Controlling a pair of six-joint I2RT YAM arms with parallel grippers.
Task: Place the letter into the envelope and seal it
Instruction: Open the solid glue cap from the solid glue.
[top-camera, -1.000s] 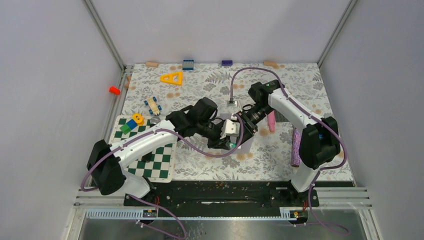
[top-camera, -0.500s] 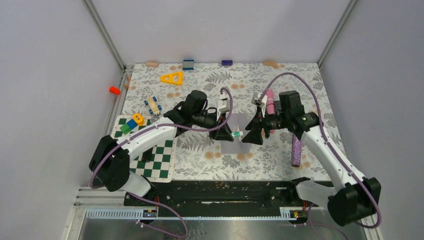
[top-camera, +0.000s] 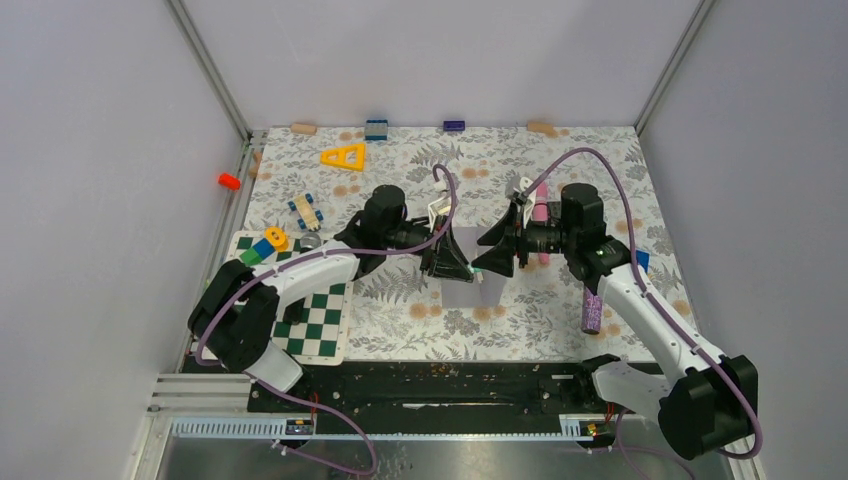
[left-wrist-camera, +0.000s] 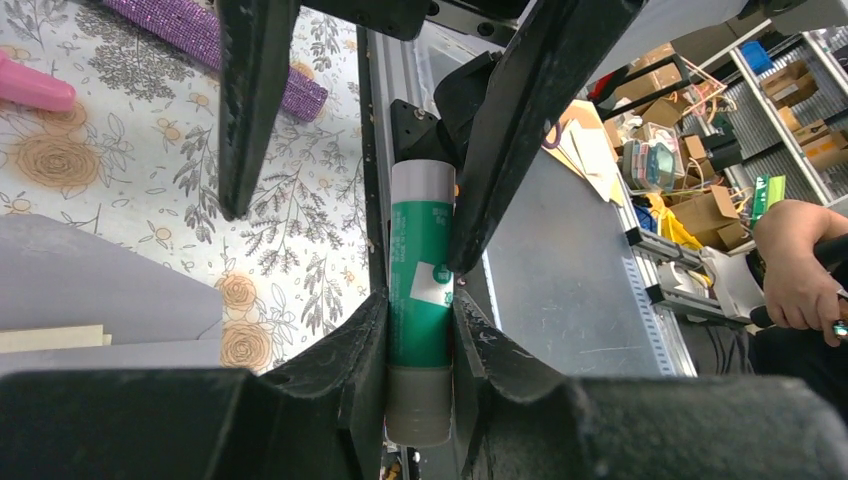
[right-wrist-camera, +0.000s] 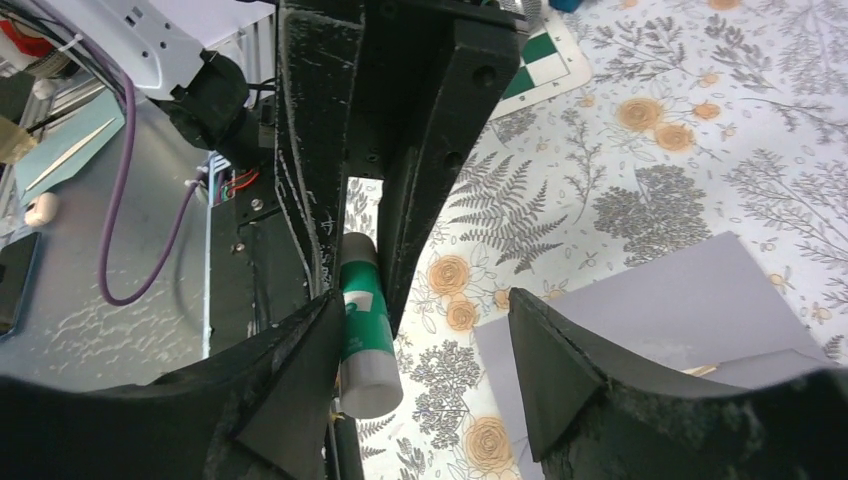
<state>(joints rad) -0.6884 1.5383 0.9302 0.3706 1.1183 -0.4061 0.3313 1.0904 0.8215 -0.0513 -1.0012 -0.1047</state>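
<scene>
right arm (top-camera: 640, 300) swung round, right end effector (right-wrist-camera: 425, 300) spread; left end effector (left-wrist-camera: 418, 300) pinching glue stick (left-wrist-camera: 420, 230).

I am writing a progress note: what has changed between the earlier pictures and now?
The right arm swung out to its own side; the right gripper, open, now faces the left gripper. Unchanged: the left gripper grips the green and white glue stick, and the flat grey paper envelope lies below.

Robot test cell inside a lab or workshop.
Plain grey panel walls (top-camera: 100, 250) on aluminium posts (top-camera: 208, 70) box in the flower-patterned counter (top-camera: 400, 320); beyond it are cardboard boxes (left-wrist-camera: 705, 212), shelving (left-wrist-camera: 765, 85) and a person (left-wrist-camera: 795, 270) gripping a handle.
</scene>
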